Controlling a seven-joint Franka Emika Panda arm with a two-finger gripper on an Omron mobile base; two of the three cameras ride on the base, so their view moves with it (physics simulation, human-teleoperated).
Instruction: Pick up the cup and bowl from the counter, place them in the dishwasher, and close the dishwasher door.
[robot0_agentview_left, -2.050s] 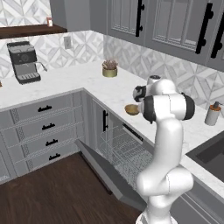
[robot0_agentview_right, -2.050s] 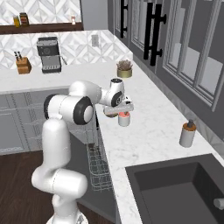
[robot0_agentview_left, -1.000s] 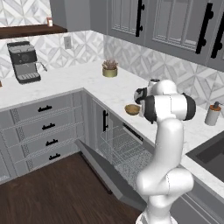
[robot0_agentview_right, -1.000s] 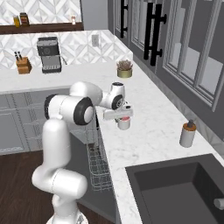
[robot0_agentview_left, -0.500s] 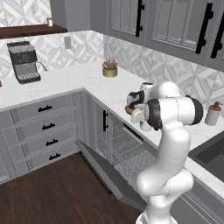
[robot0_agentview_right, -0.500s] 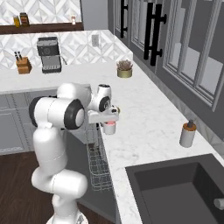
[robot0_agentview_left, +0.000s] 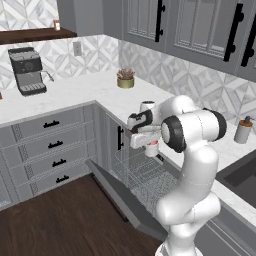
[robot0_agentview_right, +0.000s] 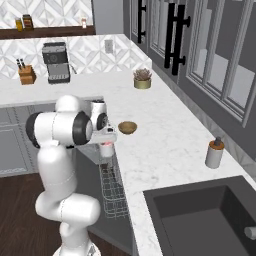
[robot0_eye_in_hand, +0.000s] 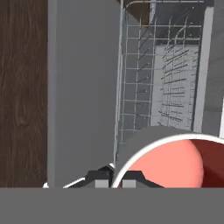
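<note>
1. Left base view: the white arm rises from the lower right and bends left, its gripper (robot0_agentview_left: 151, 146) at frame centre clamped on the cup (robot0_agentview_left: 152, 149), above the dishwasher (robot0_agentview_left: 142, 175) rack and dropped dishwasher door (robot0_agentview_left: 120, 197).
2. Right base view: left of centre, the forearm reaches right; the cup (robot0_agentview_right: 106, 149) hangs beside the counter (robot0_agentview_right: 165, 150) edge, the bowl (robot0_agentview_right: 127, 127) just right.
3. Hand view: the fingers (robot0_eye_in_hand: 98, 178) pinch the cup (robot0_eye_in_hand: 175, 162) rim at bottom right, racks above.

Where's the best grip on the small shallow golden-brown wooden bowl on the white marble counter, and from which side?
Take the bowl by its rim, coming straight down from above and pinching the wall nearest the counter edge. It sits upright, mouth up, and looks too shallow and wide for a side grasp. Nothing stands close around it.
</note>
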